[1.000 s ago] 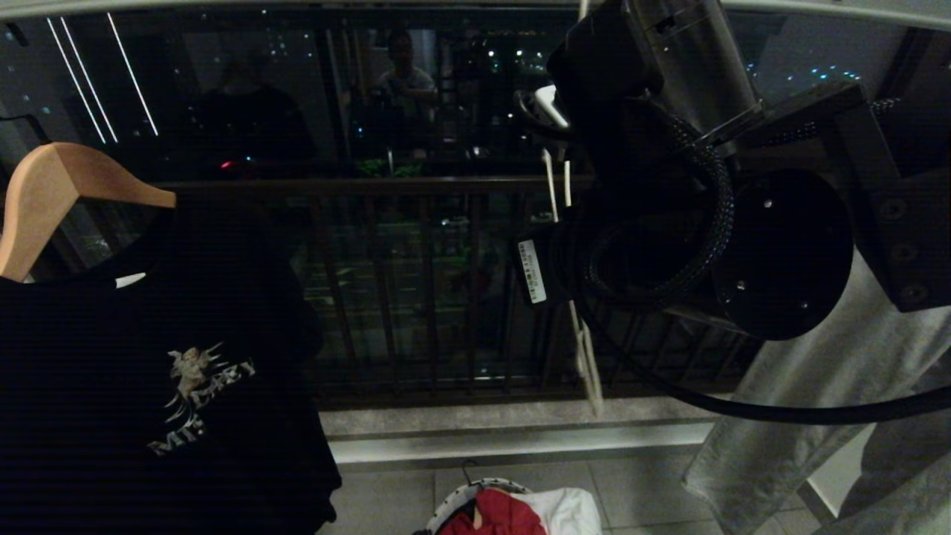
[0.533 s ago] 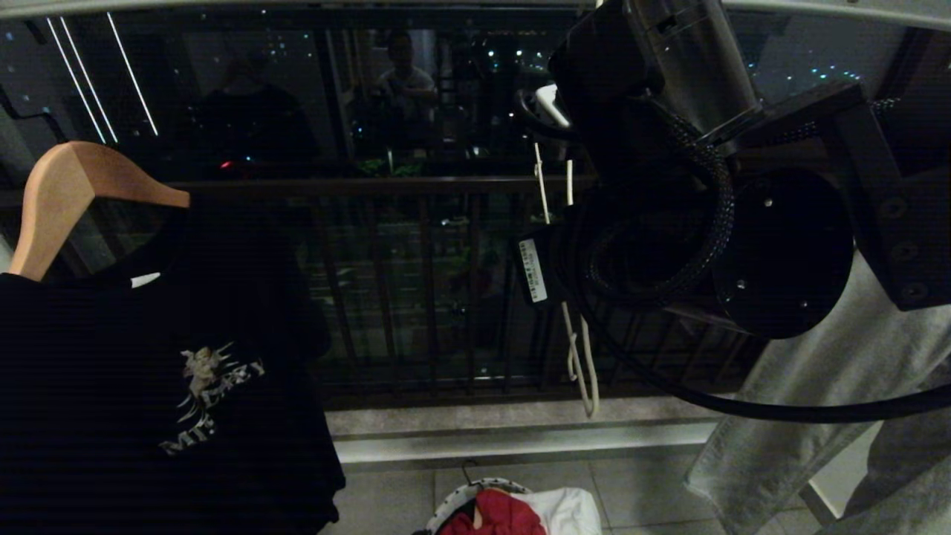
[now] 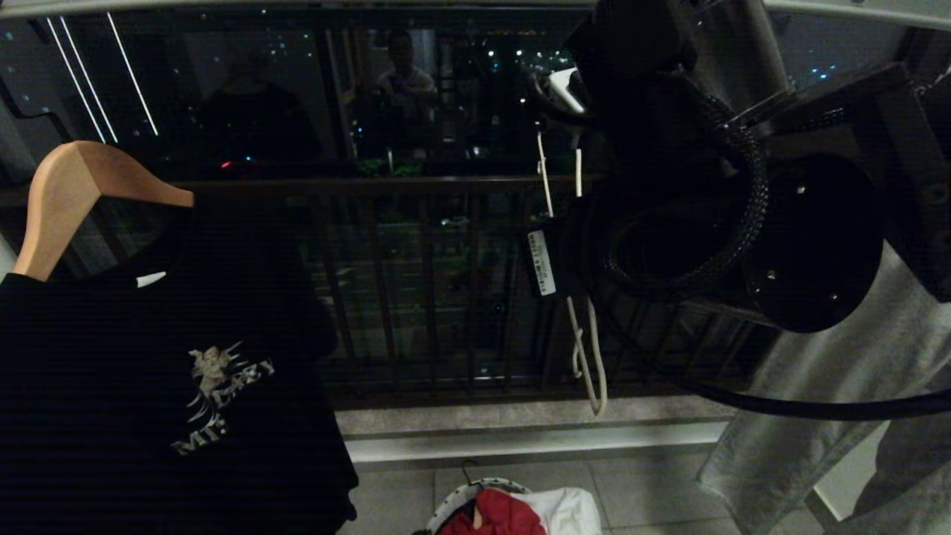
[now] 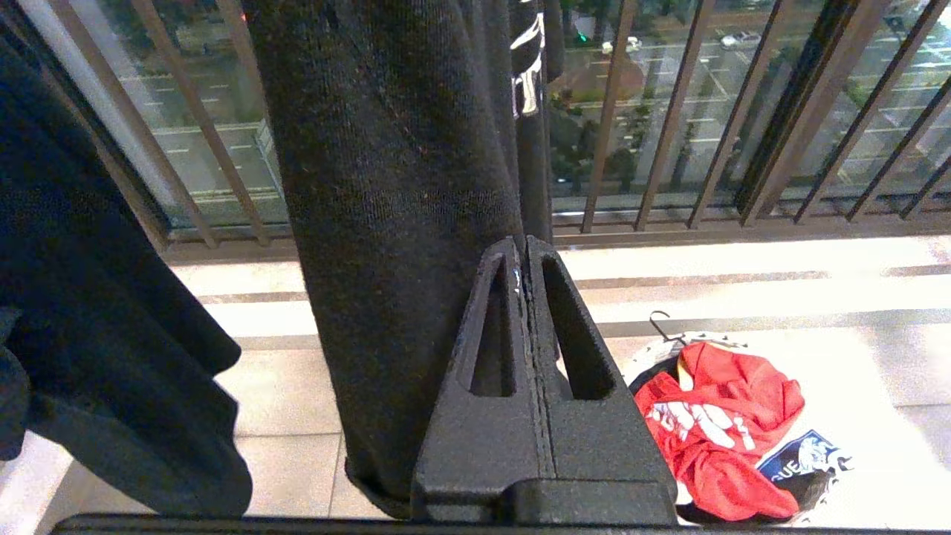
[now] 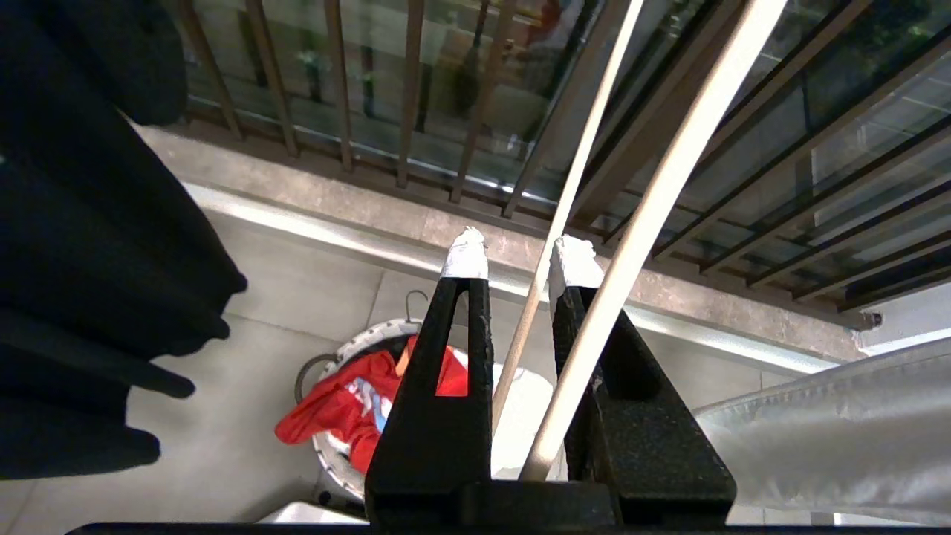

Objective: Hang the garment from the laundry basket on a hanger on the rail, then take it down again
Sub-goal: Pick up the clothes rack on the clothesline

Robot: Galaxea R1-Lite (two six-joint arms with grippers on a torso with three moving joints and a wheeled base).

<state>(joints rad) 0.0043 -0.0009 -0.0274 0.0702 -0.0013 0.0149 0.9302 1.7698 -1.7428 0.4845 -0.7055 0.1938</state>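
Observation:
The red garment point(image 3: 494, 516) lies crumpled in the laundry basket point(image 3: 453, 499) on the floor, also seen in the left wrist view point(image 4: 713, 423) and the right wrist view point(image 5: 338, 412). My right arm point(image 3: 706, 186) is raised high just under the rail point(image 3: 854, 10). Its gripper point(image 5: 520, 256) slants outward toward the window railing, and its fingers stand close on the white wire hanger point(image 5: 566, 215). The hanger point(image 3: 594, 394) dangles below the arm with one shoulder end lowest. My left gripper point(image 4: 524, 241) is shut and empty, parked low beside a hanging dark garment.
A black T-shirt point(image 3: 186, 371) with an angel print hangs on a wooden hanger point(image 3: 82, 186) at the left. A grey garment point(image 3: 839, 386) hangs at the right. The dark window railing point(image 3: 416, 297) runs behind. A white T-shirt point(image 3: 568, 513) shares the basket.
My right arm and the wire hanger have shifted a little to the right and up. The black T-shirt on its wooden hanger has swung to the right. The basket has not moved.

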